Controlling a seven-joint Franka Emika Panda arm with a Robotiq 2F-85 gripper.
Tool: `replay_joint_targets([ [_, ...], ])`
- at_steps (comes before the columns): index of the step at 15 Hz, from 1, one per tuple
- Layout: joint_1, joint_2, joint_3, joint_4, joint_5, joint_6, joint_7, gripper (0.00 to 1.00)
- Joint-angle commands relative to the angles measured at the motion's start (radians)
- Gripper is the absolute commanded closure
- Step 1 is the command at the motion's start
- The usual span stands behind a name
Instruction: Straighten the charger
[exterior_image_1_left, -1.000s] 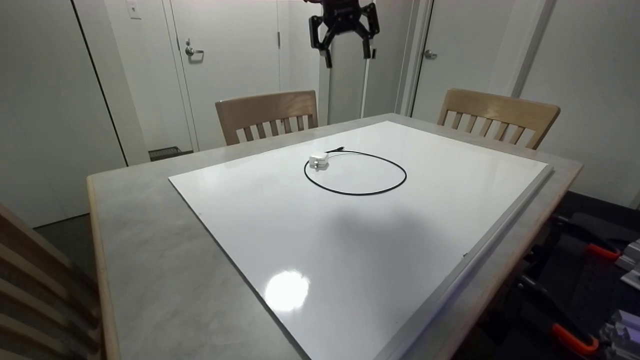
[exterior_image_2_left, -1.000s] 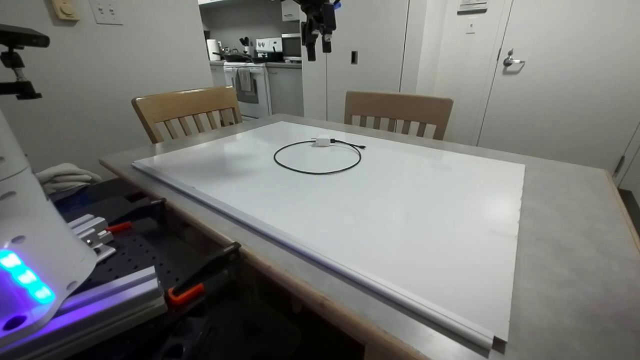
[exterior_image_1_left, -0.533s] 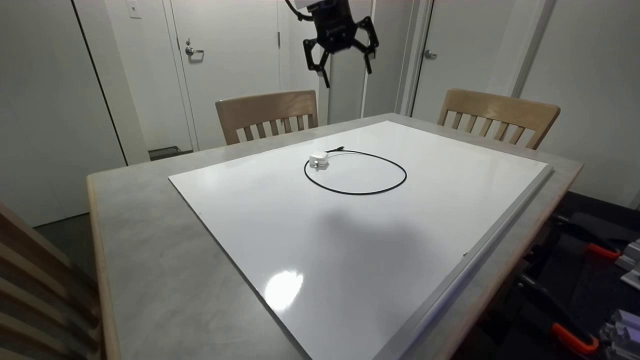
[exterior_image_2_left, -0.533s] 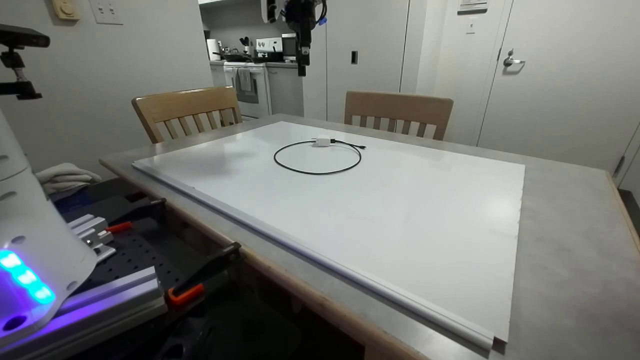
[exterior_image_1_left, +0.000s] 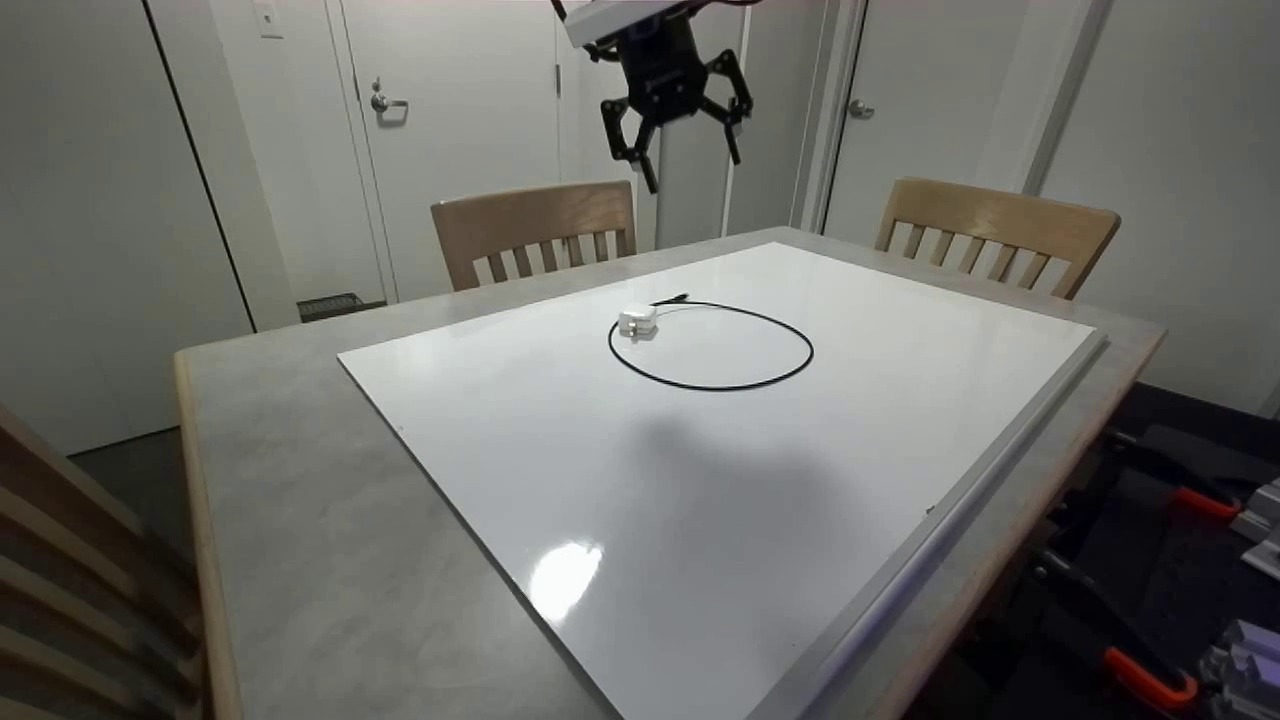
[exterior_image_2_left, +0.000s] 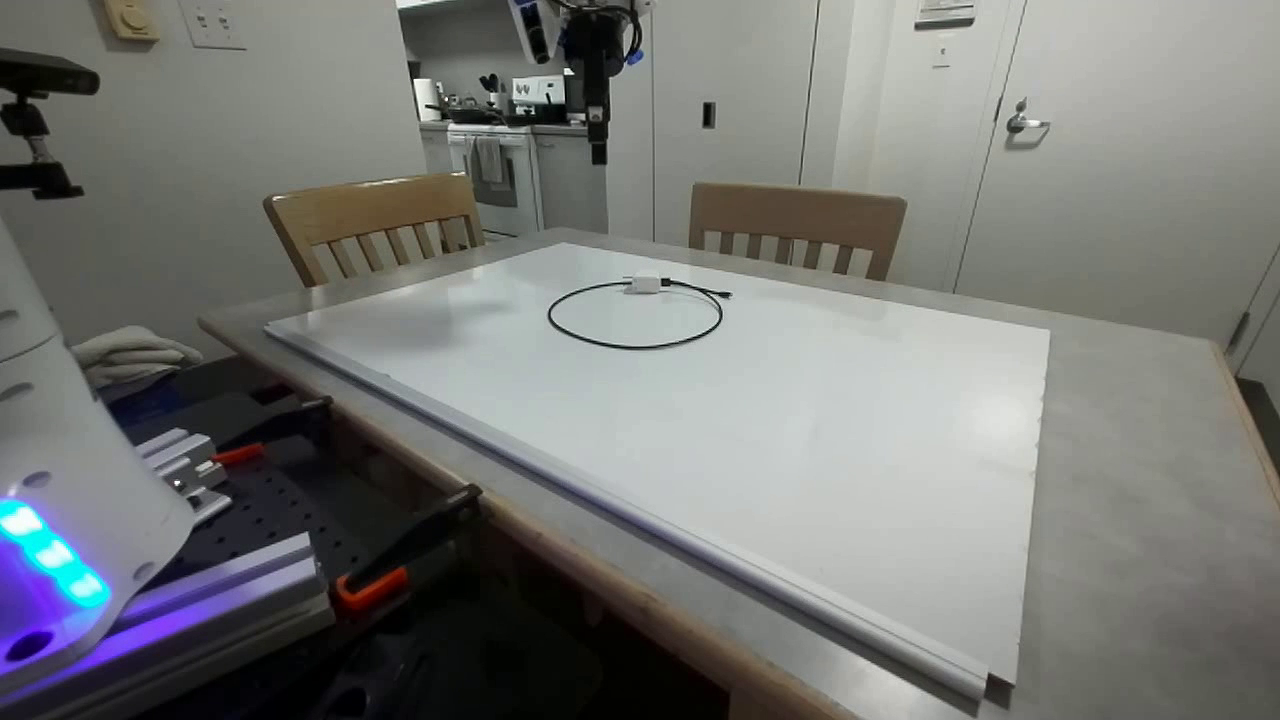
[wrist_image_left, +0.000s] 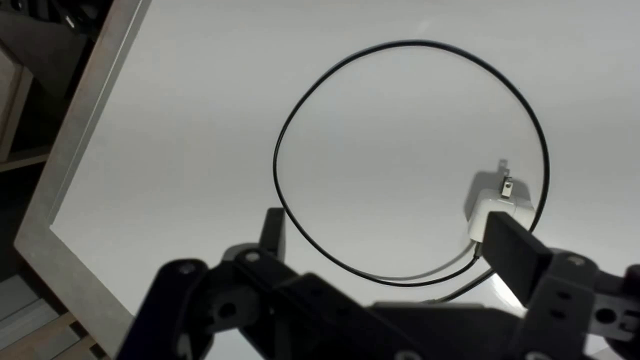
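The gripper has sunk, spread and empty; best pinch the cable by its free end near the white adapter, drawing slowly away.

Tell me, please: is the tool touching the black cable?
Apart. In both exterior views, the tool hangs higher than the black cable, and a clear gap shows between them.
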Motion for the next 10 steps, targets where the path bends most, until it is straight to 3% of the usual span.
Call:
replay_joint_targets([
  [1,0.010,0.035,-0.020,0.040,-0.024,-0.001,0.047,0.00],
  [3,0.011,0.039,-0.027,0.023,-0.043,0.022,0.083,0.00],
  [7,-0.008,0.038,-0.021,-0.055,-0.023,0.197,0.114,0.00],
  [10,-0.005,0.095,-0.014,-0.043,-0.012,0.306,0.092,0.00],
])
